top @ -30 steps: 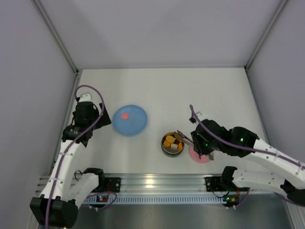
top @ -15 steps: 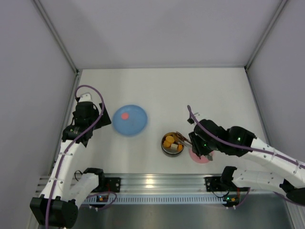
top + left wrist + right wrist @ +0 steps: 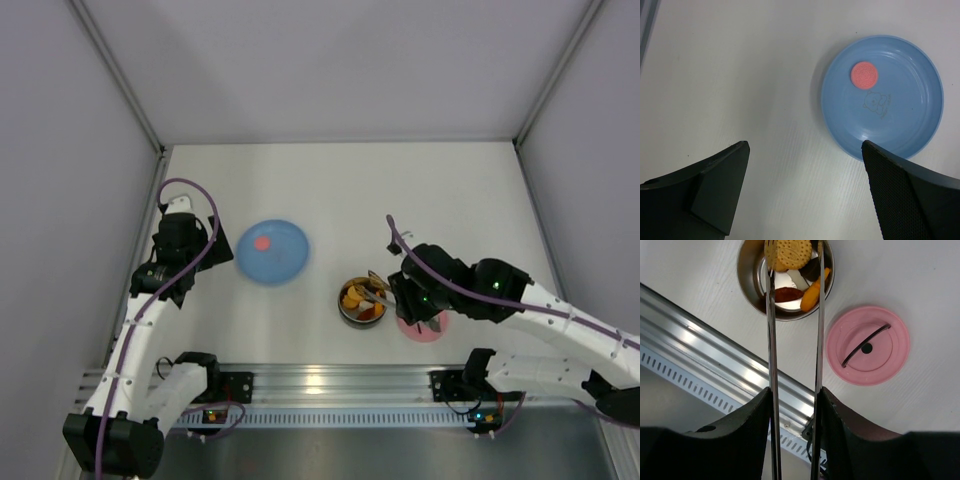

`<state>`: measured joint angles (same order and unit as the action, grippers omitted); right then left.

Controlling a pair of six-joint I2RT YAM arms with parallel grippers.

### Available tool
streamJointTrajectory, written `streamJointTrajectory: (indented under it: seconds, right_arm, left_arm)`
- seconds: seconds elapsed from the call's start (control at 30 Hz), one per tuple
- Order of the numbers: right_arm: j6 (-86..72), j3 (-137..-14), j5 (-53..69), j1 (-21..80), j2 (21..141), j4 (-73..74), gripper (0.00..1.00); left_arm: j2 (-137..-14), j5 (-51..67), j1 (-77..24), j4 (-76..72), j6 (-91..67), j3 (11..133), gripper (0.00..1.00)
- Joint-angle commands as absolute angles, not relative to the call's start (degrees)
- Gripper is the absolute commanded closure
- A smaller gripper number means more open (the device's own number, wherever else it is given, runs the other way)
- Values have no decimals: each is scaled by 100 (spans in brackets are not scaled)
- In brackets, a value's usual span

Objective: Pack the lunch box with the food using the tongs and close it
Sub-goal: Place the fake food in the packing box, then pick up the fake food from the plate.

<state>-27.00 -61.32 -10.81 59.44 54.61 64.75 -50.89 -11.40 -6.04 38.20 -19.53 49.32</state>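
The steel lunch box (image 3: 361, 301) (image 3: 751, 287) stands near the table's front edge and holds several food pieces, among them an orange one (image 3: 812, 294) and a dark one (image 3: 787, 294). My right gripper (image 3: 418, 300) (image 3: 795, 396) is shut on the tongs (image 3: 771, 340) (image 3: 380, 291), a finger pressing each arm. The tongs' tips reach over the lunch box on either side of a round biscuit (image 3: 793, 253). The pink lid (image 3: 885, 357) (image 3: 424, 333) lies flat to the right of the lunch box. My left gripper (image 3: 804, 146) (image 3: 220, 256) hangs open and empty beside the blue plate.
A blue plate (image 3: 910, 120) (image 3: 285, 262) with one pink round piece (image 3: 864, 74) (image 3: 262, 242) lies left of the lunch box. An aluminium rail (image 3: 710, 355) runs along the table's front edge. Grey walls close in the left, right and back.
My right arm has shifted a little left, carrying the tongs' tips further over the lunch box, and the tongs' arms have spread wider. The left arm has not moved.
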Motion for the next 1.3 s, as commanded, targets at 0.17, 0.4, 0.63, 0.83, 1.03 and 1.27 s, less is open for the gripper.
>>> streamJointTrajectory:
  seconds: [0.17,0.4,0.63,0.83,1.03,1.27]
  right_arm:
    - [-2417,-7276,-1046,5889,5993,6003,58]
    - [-2040,-8426,-931,5889,7616,5309,58]
    - [-1837,-10018,-1001,5889,9709,4878,57]
    - [-1828,-11187,-1125,5862,11222,4808,54]
    - [-1916,-11478,-1178,5827,11786,4597,52]
    - [-1969,-11470,-1037,5818,11988,4421,52]
  left_arm:
    - [-5027,-1160,-624,3762,-1907,4922,1]
    - [-5045,-1186,-624,3770,-1907,4913,1]
    - [-5106,-1222,-633,3779,-1925,4922,1]
    - [-5115,-1266,-642,3779,-1925,4913,1]
    - [-5133,-1257,-642,3779,-1934,4904,1]
    - [-5133,-1274,-642,3788,-1942,4904,1]
